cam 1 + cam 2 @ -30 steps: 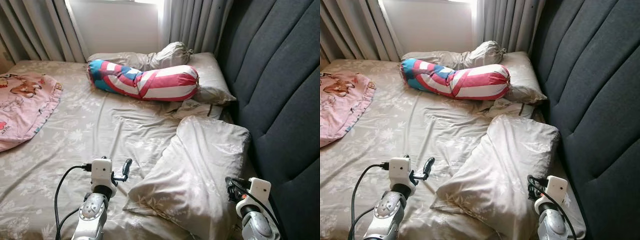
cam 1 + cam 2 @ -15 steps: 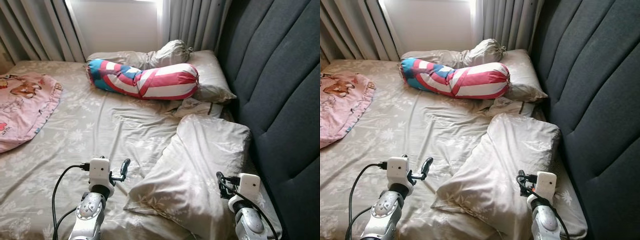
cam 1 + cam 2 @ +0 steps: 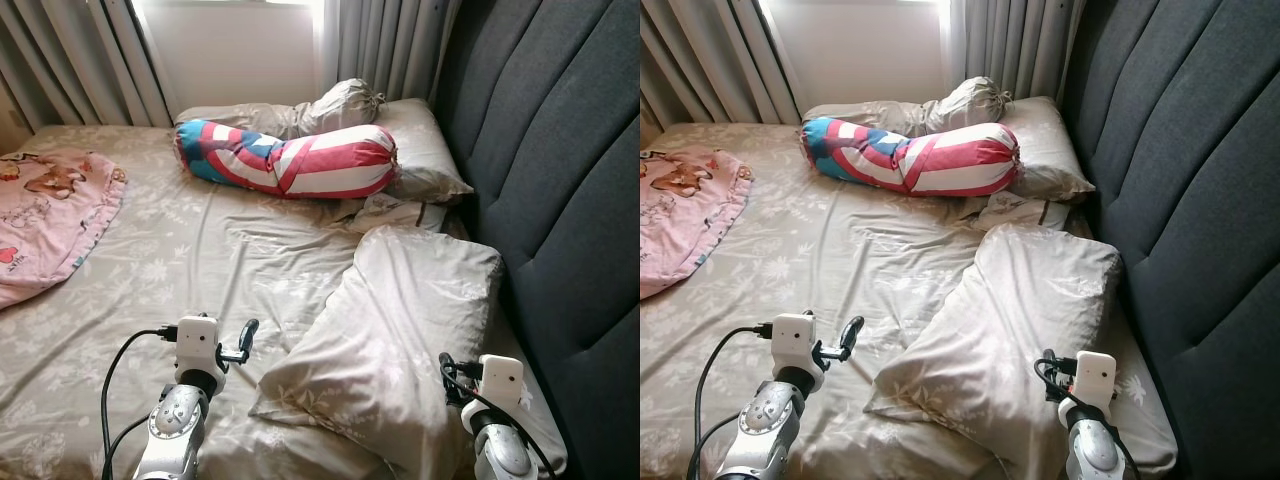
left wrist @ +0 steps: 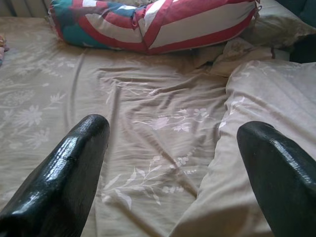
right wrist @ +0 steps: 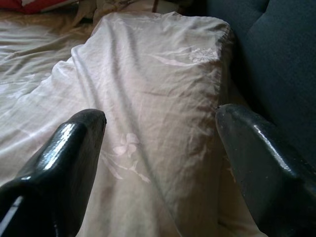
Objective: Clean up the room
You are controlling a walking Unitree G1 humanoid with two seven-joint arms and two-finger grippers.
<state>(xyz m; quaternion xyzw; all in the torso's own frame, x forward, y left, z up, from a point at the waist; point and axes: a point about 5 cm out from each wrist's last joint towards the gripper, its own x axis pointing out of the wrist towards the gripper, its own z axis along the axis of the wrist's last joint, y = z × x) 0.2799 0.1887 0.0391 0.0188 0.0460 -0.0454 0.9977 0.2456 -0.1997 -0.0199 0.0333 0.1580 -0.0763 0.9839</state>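
Pillow point(image 3: 400, 340) askew on bed point(image 3: 150, 290), near corner off headboard point(image 3: 560, 200) | L gripper point(image 4: 173, 163) fingers apart at its L edge, R gripper point(image 5: 158, 148) fingers apart over its R side, neither gripping | bolster point(image 3: 290, 160), pink blanket point(image 3: 50, 220) untidied | you've most left, I'd judge.

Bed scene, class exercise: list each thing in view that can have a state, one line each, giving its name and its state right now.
near pillow: lying askew on the bed, beside the headboard, ungripped
striped bolster: lying along the far side of the bed
far pillow: flat, partly under the bolster
pink blanket: spread loosely, crumpled
bedsheet: wrinkled
curtains: drawn aside
left gripper: open, holding nothing
right gripper: open, over the near pillow
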